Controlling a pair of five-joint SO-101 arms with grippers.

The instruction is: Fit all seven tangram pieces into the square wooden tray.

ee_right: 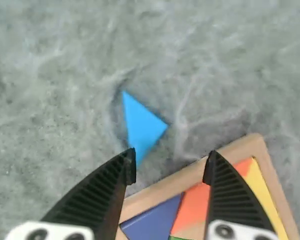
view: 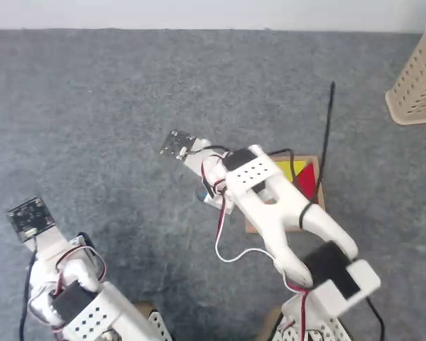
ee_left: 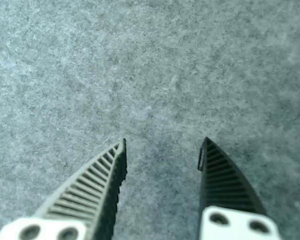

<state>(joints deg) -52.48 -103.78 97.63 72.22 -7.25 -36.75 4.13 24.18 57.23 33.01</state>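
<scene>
- One blue triangle point(ee_right: 140, 125) is lying on the carpet point(ee_right: 50, 60), just outside the rim of the wooden tray point(ee_right: 190, 174).
- Several pieces are sitting inside the tray; the count is unclear.
- Right gripper point(ee_right: 171, 157) is hovering over the tray's edge, jaws spread wide, holding nothing.
- Left gripper point(ee_left: 162, 145) is hanging well away from the tray, parted, empty.

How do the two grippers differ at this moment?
The left gripper hangs over bare carpet; the right gripper hangs over the tray rim, near a blue triangle lying outside it. The left arm is folded back, the right arm stretched forward. Both grippers are open and empty.
</scene>
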